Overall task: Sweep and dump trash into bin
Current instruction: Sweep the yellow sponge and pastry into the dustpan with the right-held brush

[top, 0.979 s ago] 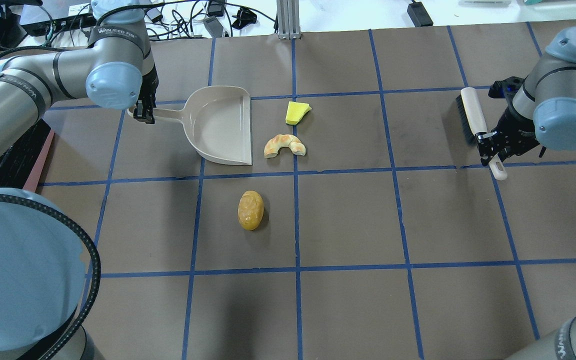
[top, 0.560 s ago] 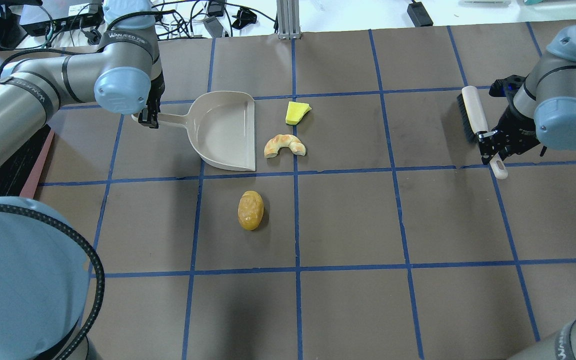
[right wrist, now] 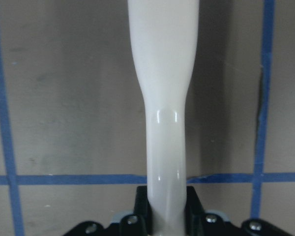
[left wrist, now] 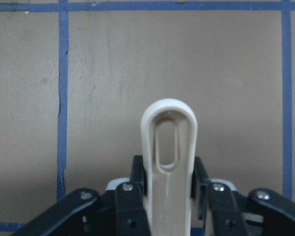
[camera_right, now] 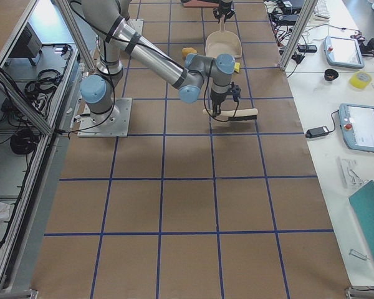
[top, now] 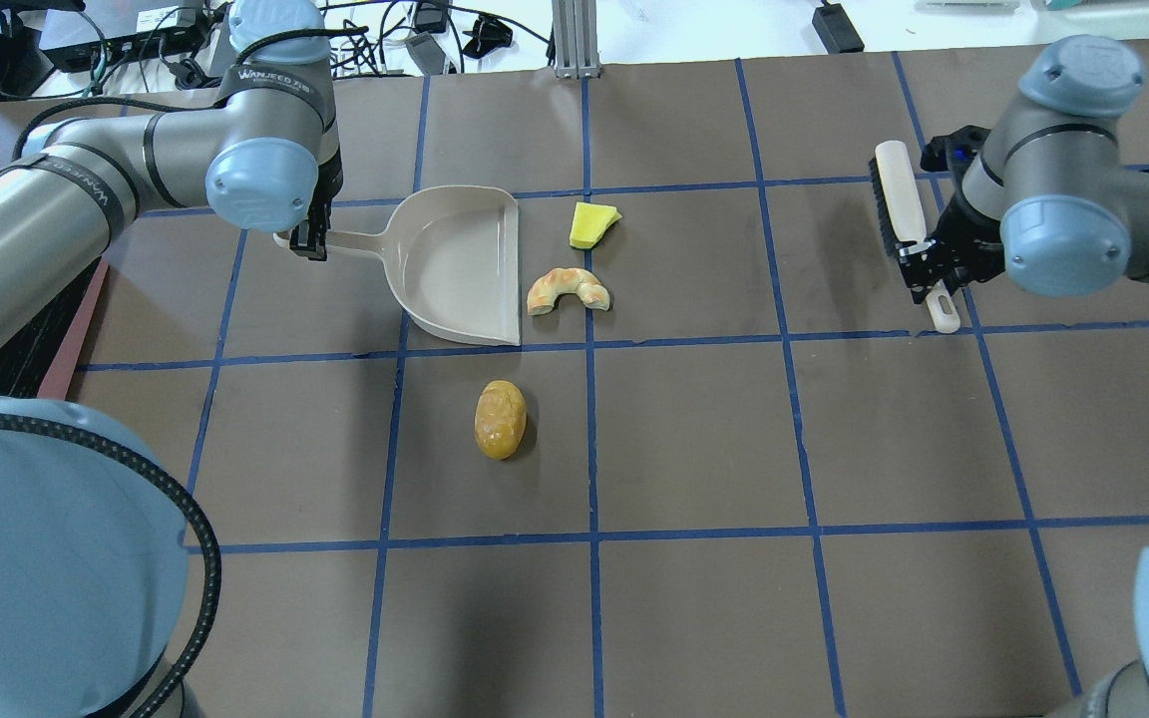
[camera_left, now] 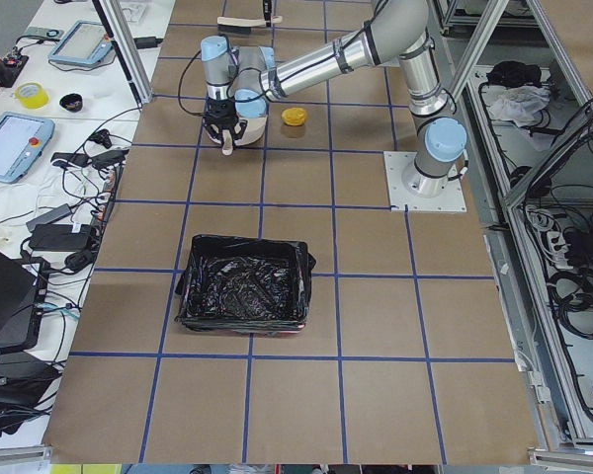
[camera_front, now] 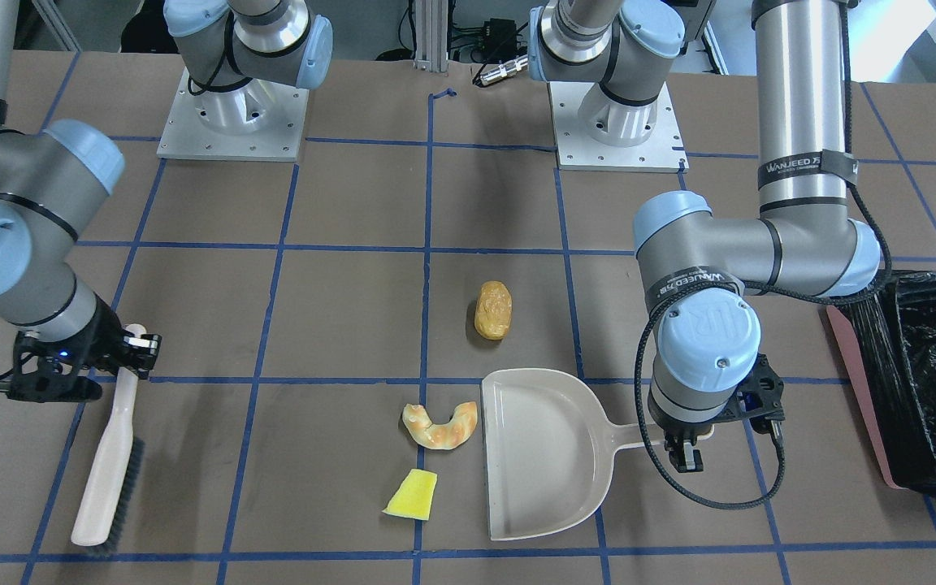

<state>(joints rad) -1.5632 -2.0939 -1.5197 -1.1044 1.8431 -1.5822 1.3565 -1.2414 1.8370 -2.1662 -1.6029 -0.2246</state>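
The golden-brown bread roll lies alone on the table. The tan croissant lies just off the open lip of the beige dustpan. The yellow sponge wedge lies a little beyond it. My left gripper is shut on the dustpan's handle. My right gripper is shut on the white handle of a black-bristled brush, far to the right of the trash. The bin, pink with a black bag, stands at the table's left end.
The table is brown with a blue tape grid. Both arm bases stand at the robot's side. Cables and electronics lie beyond the far edge. The bin also shows in the exterior left view.
My left gripper has slid the dustpan right, closer to the croissant. My right gripper has carried the brush left and a little farther from the robot. The trash has not moved.
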